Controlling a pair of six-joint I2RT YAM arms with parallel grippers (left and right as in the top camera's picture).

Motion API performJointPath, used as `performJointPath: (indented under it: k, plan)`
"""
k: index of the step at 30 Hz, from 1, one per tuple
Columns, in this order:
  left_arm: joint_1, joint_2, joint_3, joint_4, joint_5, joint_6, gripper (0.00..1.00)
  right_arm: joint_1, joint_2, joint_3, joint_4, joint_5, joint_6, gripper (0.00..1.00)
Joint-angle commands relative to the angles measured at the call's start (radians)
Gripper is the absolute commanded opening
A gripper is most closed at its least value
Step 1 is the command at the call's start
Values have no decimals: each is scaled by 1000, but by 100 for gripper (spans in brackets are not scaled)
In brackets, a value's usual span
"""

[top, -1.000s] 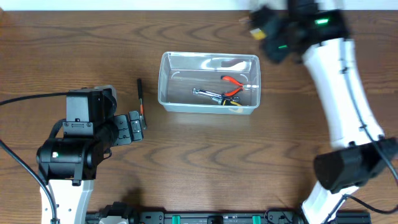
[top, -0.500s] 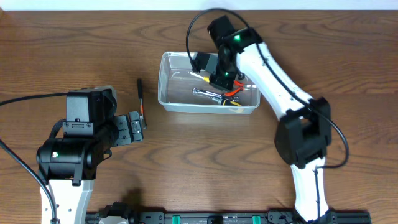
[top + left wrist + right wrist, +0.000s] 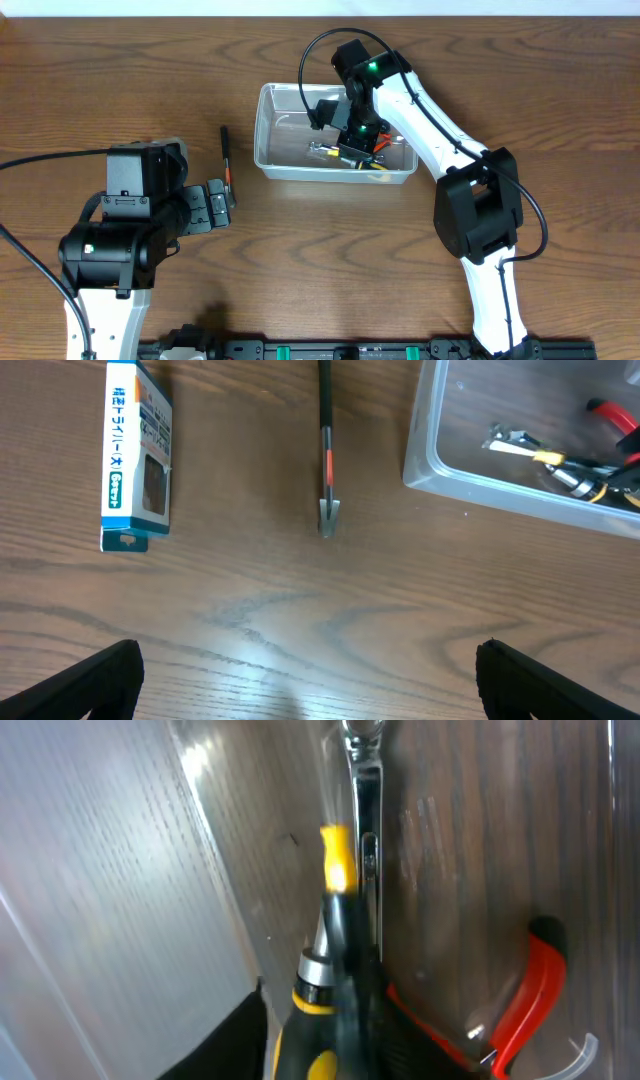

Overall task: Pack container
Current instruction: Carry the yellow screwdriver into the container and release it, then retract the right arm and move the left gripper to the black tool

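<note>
At twelve o'clock on the bench [image 3: 120, 60], the container [image 3: 262, 130] holds a wrench [image 3: 368, 840], pliers [image 3: 530, 980] and a screwdriver [image 3: 340, 920]. A black-orange tool [image 3: 227, 160] at its nine o'clock lies outside, so we judge packing unfinished. The left gripper [image 3: 308, 660] is spread; for the right gripper [image 3: 352, 142], inside the container, we cannot tell.

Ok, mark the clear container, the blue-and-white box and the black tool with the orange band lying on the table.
container [image 3: 260, 130]: overhead view, on its left wall.
blue-and-white box [image 3: 138, 455]: left wrist view, on the middle of its top face.
black tool with the orange band [image 3: 326, 465]: left wrist view, on the orange band.
</note>
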Motion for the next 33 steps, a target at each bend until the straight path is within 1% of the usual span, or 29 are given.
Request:
performJointPath:
  k: [1,4,6,9,10,11,13,15,18,21,24,28,31,33]
  plan:
    - [1,2,14,-2,-12,2,98,3,8,7,-3,-18,-7,40]
    - [1,2,14,-2,-12,2,98,-2,8,7,4,-11,-7,41]
    - [1,2,14,-4,-12,2,98,-5,7,8,14,-11,-7,47]
    - [1,2,14,-6,-12,2,99,-20,-6,35,20,-5,6,61]
    - [1,2,16,-6,-12,2,98,-31,-18,56,21,7,37,67]
    - [1,2,19,-8,-12,2,98,-40,-32,74,21,21,67,76]
    - [1,2,42,-18,-12,1,98,-73,-71,132,18,69,162,99]
    - [1,10,80,-32,-12,2,98,-118,-119,202,5,110,271,99]
    - [1,67,176,-79,-12,2,98,-208,-199,311,-34,117,356,99]
    - [1,182,293,-158,-12,2,98,-314,-283,381,-46,116,428,99]
    - [1,336,392,-220,-12,10,98,-428,-356,393,-50,116,482,99]
    - [1,506,420,-191,-12,52,98,-560,-391,393,-83,114,497,99]
    - [1,611,418,-149,-12,57,98,-632,-391,384,-95,95,515,99]
    - [0,668,411,-115,-12,91,98,-661,-391,369,-92,77,515,99]
